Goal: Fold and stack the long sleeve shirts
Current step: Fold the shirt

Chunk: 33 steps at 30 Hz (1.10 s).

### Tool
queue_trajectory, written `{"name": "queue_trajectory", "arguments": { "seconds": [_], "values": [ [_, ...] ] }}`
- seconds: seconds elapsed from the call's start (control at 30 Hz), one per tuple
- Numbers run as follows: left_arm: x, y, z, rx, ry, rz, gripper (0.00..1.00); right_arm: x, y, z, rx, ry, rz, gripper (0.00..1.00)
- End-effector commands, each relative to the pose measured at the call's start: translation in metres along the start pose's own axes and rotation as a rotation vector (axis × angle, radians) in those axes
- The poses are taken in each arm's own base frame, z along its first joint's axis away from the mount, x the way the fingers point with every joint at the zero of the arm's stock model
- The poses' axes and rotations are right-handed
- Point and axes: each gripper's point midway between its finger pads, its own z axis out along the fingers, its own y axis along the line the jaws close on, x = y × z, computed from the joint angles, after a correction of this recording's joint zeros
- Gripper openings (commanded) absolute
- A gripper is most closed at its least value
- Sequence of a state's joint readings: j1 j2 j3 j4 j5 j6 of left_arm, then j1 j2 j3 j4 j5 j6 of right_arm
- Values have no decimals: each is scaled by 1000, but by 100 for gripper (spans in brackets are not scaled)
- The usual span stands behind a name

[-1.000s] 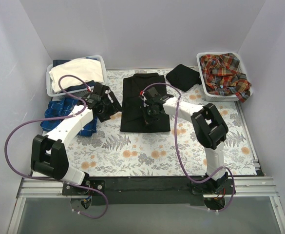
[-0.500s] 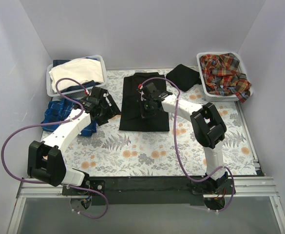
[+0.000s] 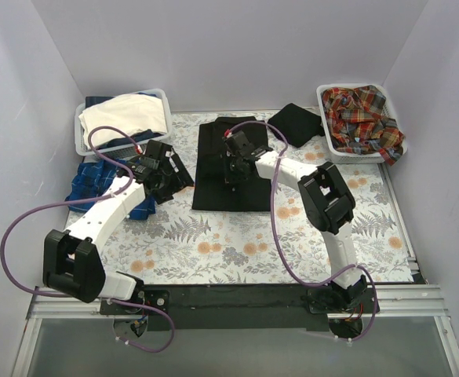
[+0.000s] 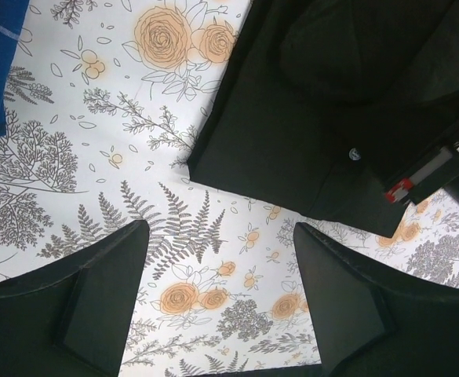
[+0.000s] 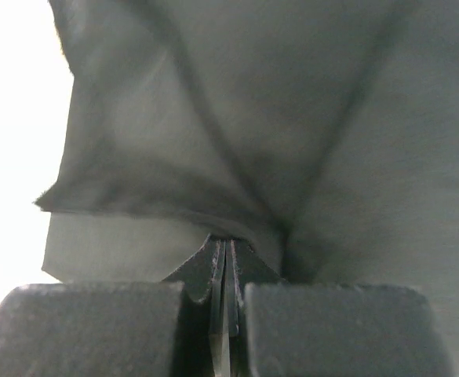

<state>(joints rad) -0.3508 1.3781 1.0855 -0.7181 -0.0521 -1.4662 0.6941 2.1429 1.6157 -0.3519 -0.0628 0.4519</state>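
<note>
a floral-printed table cover with ferns and orange roses fills the work area. at its middle lies the plain black button-front shirt, folded into a tall rectangle, flat on the cover. at the far right corner a white plastic basket holds the crumpled red-orange plaid shirts, one spilling over its right rim. at the far left a second white basket holds a cream cloth, and the blue-and-white checked shirt lies bunched just in front of it. a smaller folded black cloth sits between the black shirt and the plaid basket. the right gripper is clamped tight on a pinch of the black shirt's fabric, over its middle. the left gripper hangs with jaws spread wide and empty above the floral cover, just beside the black shirt's left edge, and a small pale button shows on the shirt's lower part.
</note>
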Motion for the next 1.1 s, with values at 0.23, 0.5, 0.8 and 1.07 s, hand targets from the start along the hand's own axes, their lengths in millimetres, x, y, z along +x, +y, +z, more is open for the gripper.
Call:
{"name": "queue_trajectory", "arguments": {
  "seconds": [0.23,0.5,0.8,1.07],
  "values": [
    [16,4,-17,45,29,4,75,-129,-41,-57,135,-456,194,1],
    [24,5,3,51,68,42,75,-88,-43,-78,119,-266,74,7],
    [22,3,19,44,75,59,75,36,-39,-87,-24,3,-6,18],
    [25,11,22,12,79,52,76,100,-47,-46,20,198,-47,18]
  ]
}}
